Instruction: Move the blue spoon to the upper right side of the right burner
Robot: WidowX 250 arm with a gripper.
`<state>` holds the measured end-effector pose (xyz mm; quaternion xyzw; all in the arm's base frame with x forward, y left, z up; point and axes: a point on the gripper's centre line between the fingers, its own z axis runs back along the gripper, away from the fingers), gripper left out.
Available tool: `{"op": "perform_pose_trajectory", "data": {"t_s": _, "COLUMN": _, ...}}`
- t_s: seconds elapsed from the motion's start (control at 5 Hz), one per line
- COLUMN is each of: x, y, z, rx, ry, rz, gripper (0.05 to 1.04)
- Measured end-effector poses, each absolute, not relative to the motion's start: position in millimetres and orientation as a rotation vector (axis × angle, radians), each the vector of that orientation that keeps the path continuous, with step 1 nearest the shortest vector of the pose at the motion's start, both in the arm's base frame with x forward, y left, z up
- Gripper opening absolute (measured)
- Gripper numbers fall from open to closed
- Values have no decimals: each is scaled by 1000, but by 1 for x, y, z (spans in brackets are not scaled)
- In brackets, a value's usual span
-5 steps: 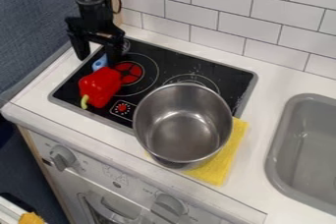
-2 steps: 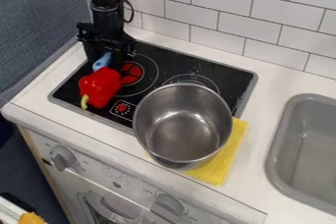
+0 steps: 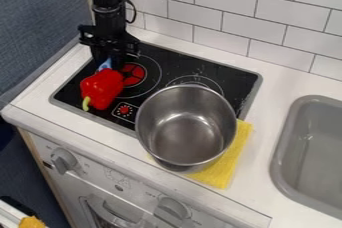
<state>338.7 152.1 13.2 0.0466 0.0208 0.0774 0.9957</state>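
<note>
Blue spoon: at L part of black hob, directly below the gripper & just behind the red pepper; only a small blue portion visible, remainder hidden. Gripper hangs over rear L of hob, pointing down; whether spread, pressed together or pinching the spoon, cannot tell. Pepper lies on hob, green stem toward front L, body beside the L burner, red at its ctr. R burner: ring partly hidden by steel pot, which stands upright, open top up, toward front R of hob. Yellow cloth extends from under pot onto the white worktop. Gray sink set in worktop at far R; tiled wall behind; control knobs, incl. L knob, on front panel below.
</note>
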Motion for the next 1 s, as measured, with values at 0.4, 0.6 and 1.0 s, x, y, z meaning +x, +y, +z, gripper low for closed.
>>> {"op": "perform_pose_trajectory", "data": {"t_s": 0.4, "x": 344, "y": 94, "z": 72, "rx": 13, "ry": 23, "rz": 263, "gripper": 368}}
{"op": "perform_pose_trajectory", "data": {"t_s": 0.6, "x": 345, "y": 43, "z": 70, "rx": 16, "ry": 44, "rz": 246, "gripper": 368}}
{"op": "perform_pose_trajectory", "data": {"t_s": 1.0, "x": 338, "y": -39, "z": 45, "rx": 58, "ry": 68, "rz": 283, "gripper": 368}}
